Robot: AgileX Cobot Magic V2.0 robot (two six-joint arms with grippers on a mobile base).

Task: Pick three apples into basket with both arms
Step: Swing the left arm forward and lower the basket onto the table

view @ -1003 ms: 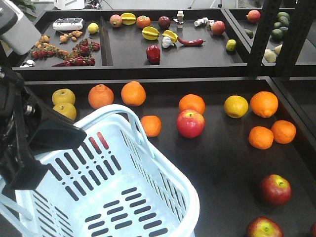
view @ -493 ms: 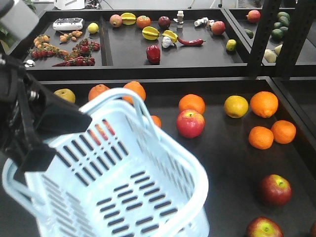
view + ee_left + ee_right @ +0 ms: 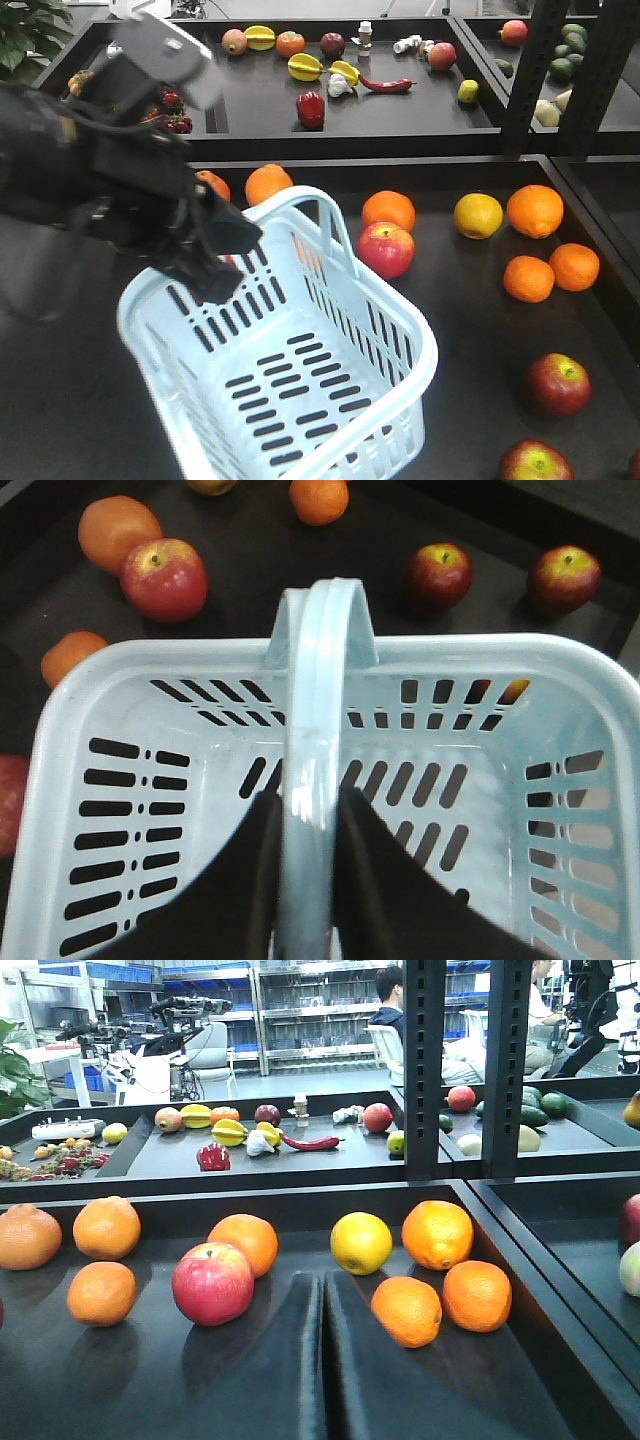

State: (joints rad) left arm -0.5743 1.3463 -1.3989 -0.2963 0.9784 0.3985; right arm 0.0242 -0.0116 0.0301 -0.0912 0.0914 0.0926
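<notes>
L gripper (image 3: 307, 805) pinches the handle (image 3: 322, 640) of the basket (image 3: 405, 335), tilted over the tray (image 3: 450, 300); R gripper (image 3: 322, 1282) has fingers pressed together, low nr oranges (image 3: 405, 1310).

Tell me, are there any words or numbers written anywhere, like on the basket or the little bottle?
No text can be read in any view.
The basket shows no writing.
Any label on the little bottle is too small to read.
Any marks on the white device are too blurred to read.
</notes>
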